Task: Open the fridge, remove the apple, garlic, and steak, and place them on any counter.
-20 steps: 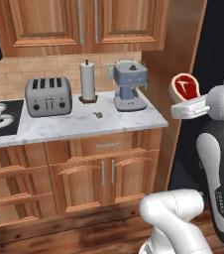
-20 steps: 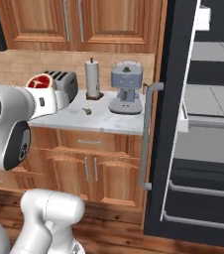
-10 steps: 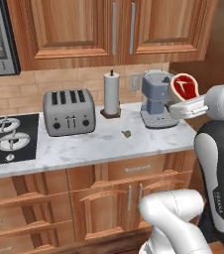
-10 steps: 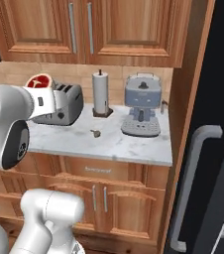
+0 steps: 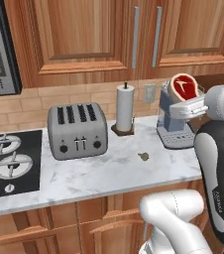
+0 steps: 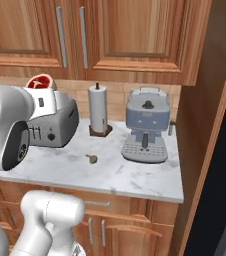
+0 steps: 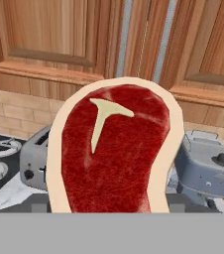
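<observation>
We have the steak (image 5: 184,88) clamped upright in the gripper (image 5: 182,101), at the right of the left base view, held high above the counter (image 5: 104,173) and in front of the coffee machine (image 5: 176,124). In the hand view the steak (image 7: 115,151) covers the middle of the frame, with the toaster (image 7: 34,158) to its left. In the right base view it (image 6: 41,81) peeks over the arm at the upper left.

The step in hand, as we judge it, is setting the steak down. We should aim for bare marble between the toaster (image 5: 78,130) and the coffee machine, keeping clear of the paper towel roll (image 5: 125,107) and the small brown bulb, probably the garlic (image 5: 143,157), lying near the counter's middle. We should lower until the steak meets the marble before letting go, since dropped from this height it could bounce or slide off the front edge.
</observation>
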{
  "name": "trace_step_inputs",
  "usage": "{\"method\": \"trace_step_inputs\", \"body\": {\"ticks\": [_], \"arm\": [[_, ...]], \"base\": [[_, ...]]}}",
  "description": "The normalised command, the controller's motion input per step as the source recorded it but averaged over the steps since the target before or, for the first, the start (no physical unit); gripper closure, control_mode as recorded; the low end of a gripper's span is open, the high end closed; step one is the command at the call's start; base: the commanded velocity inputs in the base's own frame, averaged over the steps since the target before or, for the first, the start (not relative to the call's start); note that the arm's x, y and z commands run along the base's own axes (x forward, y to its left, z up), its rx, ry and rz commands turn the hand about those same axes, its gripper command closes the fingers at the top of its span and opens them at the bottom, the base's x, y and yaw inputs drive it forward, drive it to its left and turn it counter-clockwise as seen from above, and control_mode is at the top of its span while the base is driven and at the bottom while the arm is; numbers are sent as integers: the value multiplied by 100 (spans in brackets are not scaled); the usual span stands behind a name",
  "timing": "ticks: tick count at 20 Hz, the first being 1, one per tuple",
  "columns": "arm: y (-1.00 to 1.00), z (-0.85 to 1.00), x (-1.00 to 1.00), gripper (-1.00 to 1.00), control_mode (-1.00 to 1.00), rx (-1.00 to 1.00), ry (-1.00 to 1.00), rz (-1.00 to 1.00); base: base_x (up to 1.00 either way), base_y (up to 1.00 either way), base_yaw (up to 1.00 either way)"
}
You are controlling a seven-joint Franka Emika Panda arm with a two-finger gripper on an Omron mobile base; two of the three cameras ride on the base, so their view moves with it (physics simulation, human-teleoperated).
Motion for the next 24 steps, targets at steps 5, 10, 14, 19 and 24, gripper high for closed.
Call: {"method": "trace_step_inputs", "body": {"ticks": [5, 10, 14, 19, 24], "arm": [[0, 0, 0, 100, 100, 0, 0, 0], [0, 0, 0, 100, 100, 0, 0, 0], [0, 0, 0, 100, -100, 0, 1, 0], [10, -21, 17, 100, -100, -5, 16, 0], [16, -29, 18, 100, -100, -13, 25, 0]], "base": [[54, 20, 0], [25, 12, 0], [0, 1, 0], [0, 0, 0], [0, 0, 0]]}}
